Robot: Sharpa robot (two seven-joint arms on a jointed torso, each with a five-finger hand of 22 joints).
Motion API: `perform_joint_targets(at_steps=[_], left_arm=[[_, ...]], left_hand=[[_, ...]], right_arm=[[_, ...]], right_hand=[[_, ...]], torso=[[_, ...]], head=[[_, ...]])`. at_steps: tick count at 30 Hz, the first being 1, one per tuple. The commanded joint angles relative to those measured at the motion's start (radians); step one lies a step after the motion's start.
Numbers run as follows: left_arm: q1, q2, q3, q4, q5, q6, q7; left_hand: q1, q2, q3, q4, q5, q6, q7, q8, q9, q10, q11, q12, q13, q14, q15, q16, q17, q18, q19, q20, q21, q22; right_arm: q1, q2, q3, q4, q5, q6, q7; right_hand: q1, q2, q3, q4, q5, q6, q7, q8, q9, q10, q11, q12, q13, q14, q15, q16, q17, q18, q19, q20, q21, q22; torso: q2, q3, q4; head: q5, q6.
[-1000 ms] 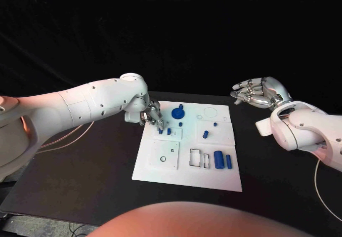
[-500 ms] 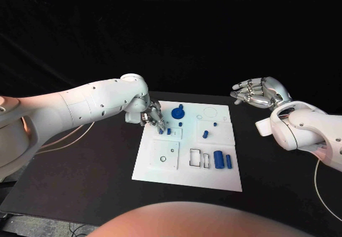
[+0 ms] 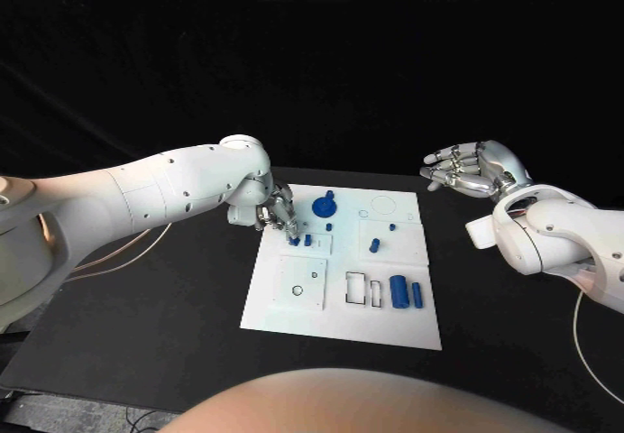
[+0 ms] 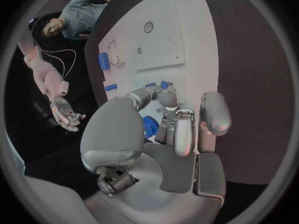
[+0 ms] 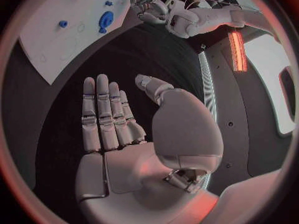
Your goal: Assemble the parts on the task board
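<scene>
1. The task board (image 3: 341,311) is a white rectangular plate in the middle of the black table (image 3: 156,307). Its long axis runs from the near edge to the far edge.

2. The left hand (image 3: 276,215) is at the board's far left corner with its fingers pointed down. In the left wrist view the fingertips (image 4: 167,98) are closed around a small blue peg (image 4: 164,85). The peg's tip is at the board surface, by a second small blue peg (image 3: 308,240) in the same square outline. I cannot tell whether the held peg is seated or only touching.

3. The right hand (image 3: 471,170) is raised beyond the table's far right side, well apart from the board. Its palm is bare and its fingers are straight and side by side, thumb apart; it holds nothing.

4. A blue round part with a raised stem (image 3: 325,205) stands near the board's far edge, just right of the left hand.

5. A short blue piece (image 3: 374,244) lies mid-board, its long axis tilted slightly off the near-far line.

6. A blue cylinder (image 3: 399,291) lies on the near right part of the board, long axis near to far. A thinner blue pin (image 3: 417,293) lies just to its right, parallel to it.

7. Empty rectangular outlines (image 3: 355,287) sit left of the cylinder. A small ring mark (image 3: 298,290) shows in the near left panel.
</scene>
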Motion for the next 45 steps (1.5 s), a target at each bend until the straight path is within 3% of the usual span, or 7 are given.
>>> perform_joint_targets(at_steps=[1, 4, 7, 19, 25, 33, 45], left_arm=[[-0.004, -0.001, -0.003, 0.006, -0.015, -0.010, -0.012], [-0.004, -0.004, -0.003, 0.011, -0.016, -0.017, -0.012], [-0.004, -0.008, -0.003, 0.018, -0.013, -0.031, -0.010], [-0.013, -0.061, -0.003, 0.096, 0.036, -0.190, 0.022], [-0.019, -0.090, -0.003, 0.136, 0.057, -0.273, 0.044], [-0.026, -0.116, -0.003, 0.175, 0.061, -0.328, 0.045], [-0.030, -0.119, -0.004, 0.181, 0.029, -0.294, -0.007]], left_hand=[[0.022, 0.015, 0.073, -0.066, 0.041, 0.019, -0.008, 0.021, 0.035, 0.008, -0.002, -0.006, 0.001, 0.092, -0.001, 0.005, 0.208, -0.006, 0.007, 0.000, -0.002, 0.160], [0.018, 0.012, 0.077, -0.069, 0.060, 0.021, -0.009, 0.026, 0.041, 0.010, -0.003, -0.006, 0.002, 0.092, -0.002, 0.005, 0.208, -0.007, 0.008, -0.001, 0.000, 0.160], [0.011, 0.004, 0.082, -0.075, 0.106, 0.028, -0.013, 0.038, 0.051, 0.015, -0.006, -0.007, 0.004, 0.092, -0.005, 0.006, 0.210, -0.007, 0.009, -0.003, 0.003, 0.161], [-0.033, -0.033, 0.093, -0.097, 0.321, 0.062, -0.030, 0.095, 0.099, 0.047, -0.021, -0.009, 0.015, 0.094, -0.018, 0.010, 0.218, -0.009, 0.013, -0.016, 0.025, 0.164], [-0.048, -0.044, 0.101, -0.108, 0.378, 0.073, -0.036, 0.114, 0.113, 0.062, -0.025, -0.012, 0.017, 0.095, -0.022, 0.012, 0.225, -0.009, 0.013, -0.020, 0.032, 0.164], [-0.055, -0.048, 0.106, -0.113, 0.400, 0.080, -0.038, 0.122, 0.117, 0.068, -0.028, -0.019, 0.011, 0.096, -0.023, 0.014, 0.229, -0.009, 0.013, -0.021, 0.037, 0.165], [-0.060, -0.050, 0.111, -0.116, 0.407, 0.084, -0.040, 0.127, 0.119, 0.071, -0.029, -0.021, 0.010, 0.096, -0.024, 0.015, 0.231, -0.009, 0.013, -0.022, 0.037, 0.165]], right_arm=[[-0.001, 0.000, 0.000, 0.000, -0.008, 0.015, 0.003], [-0.001, 0.000, 0.000, 0.000, -0.008, 0.015, 0.003], [-0.001, 0.000, 0.000, 0.000, -0.008, 0.015, 0.003], [-0.001, -0.003, 0.000, 0.001, -0.008, 0.014, 0.003], [-0.001, -0.005, 0.000, 0.002, -0.008, 0.014, 0.003], [-0.001, -0.008, 0.000, 0.003, -0.008, 0.014, 0.003], [-0.002, -0.007, 0.000, 0.001, -0.008, 0.013, 0.002]], right_hand=[[-0.003, 0.004, 0.000, -0.008, 0.005, -0.004, 0.002, 0.004, -0.001, 0.006, 0.002, -0.007, -0.001, 0.004, 0.003, -0.003, 0.001, 0.012, 0.002, 0.007, -0.003, -0.001], [-0.003, 0.004, 0.000, -0.008, 0.005, -0.004, 0.002, 0.004, -0.001, 0.006, 0.002, -0.007, -0.001, 0.004, 0.003, -0.003, 0.001, 0.012, 0.002, 0.007, -0.003, -0.001], [-0.003, 0.004, 0.000, -0.008, 0.005, -0.004, 0.002, 0.004, -0.001, 0.006, 0.002, -0.007, -0.001, 0.004, 0.003, -0.003, 0.001, 0.012, 0.002, 0.007, -0.003, -0.001], [-0.003, 0.004, 0.000, -0.008, 0.005, -0.004, 0.002, 0.004, -0.001, 0.006, 0.002, -0.007, -0.001, 0.004, 0.003, -0.003, 0.001, 0.012, 0.002, 0.007, -0.003, -0.001], [-0.003, 0.004, 0.000, -0.008, 0.005, -0.004, 0.002, 0.004, -0.001, 0.006, 0.002, -0.007, -0.001, 0.004, 0.003, -0.003, 0.001, 0.012, 0.002, 0.007, -0.003, -0.001], [-0.003, 0.004, 0.000, -0.008, 0.005, -0.004, 0.002, 0.004, -0.001, 0.006, 0.002, -0.007, -0.001, 0.004, 0.003, -0.003, 0.001, 0.012, 0.002, 0.007, -0.003, -0.001], [-0.003, 0.005, 0.000, -0.011, 0.006, -0.005, 0.003, 0.005, -0.001, 0.008, 0.002, -0.008, -0.004, 0.005, 0.003, -0.008, 0.003, 0.012, 0.003, 0.007, -0.004, -0.006]], torso=[[0.000, -0.0001, -0.0001], [0.000, -0.0003, 0.0003], [0.000, -0.0002, 0.0007], [0.000, -0.0005, 0.0015], [0.000, 0.0005, 0.0005], [0.000, 0.0008, 0.0000], [0.000, 0.0016, -0.0002]], head=[[0.000, 0.000], [0.000, 0.000], [0.001, 0.000], [-0.001, 0.000], [-0.001, 0.000], [0.000, 0.000], [0.002, 0.000]])
